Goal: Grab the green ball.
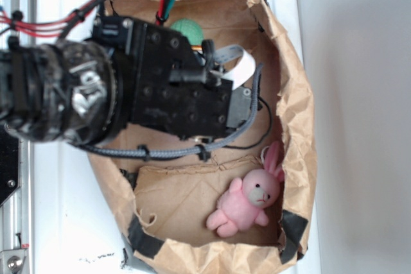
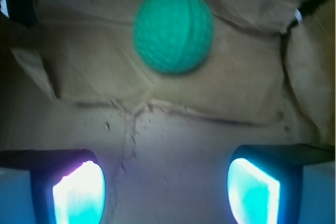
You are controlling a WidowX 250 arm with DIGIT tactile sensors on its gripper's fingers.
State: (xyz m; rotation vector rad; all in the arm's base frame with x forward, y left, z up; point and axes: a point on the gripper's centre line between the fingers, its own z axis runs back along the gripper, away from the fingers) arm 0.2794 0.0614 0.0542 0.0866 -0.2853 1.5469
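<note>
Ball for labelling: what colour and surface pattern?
Mint green ball, dimpled with a seam line; clearest in the wrist view.

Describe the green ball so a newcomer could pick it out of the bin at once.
Start from the brown paper-lined bin. At its far end, partly hidden behind the arm, sits the green ball, ahead of the open gripper. It is small, mint-green and dimpled, unlike the pink plush bunny.

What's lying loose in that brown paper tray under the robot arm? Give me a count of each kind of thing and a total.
Small mint-green textured ball: 1
Pink plush bunny: 1
Total: 2 loose things, both resting on the crumpled brown paper tray. The robot's open gripper holds neither of them.
</note>
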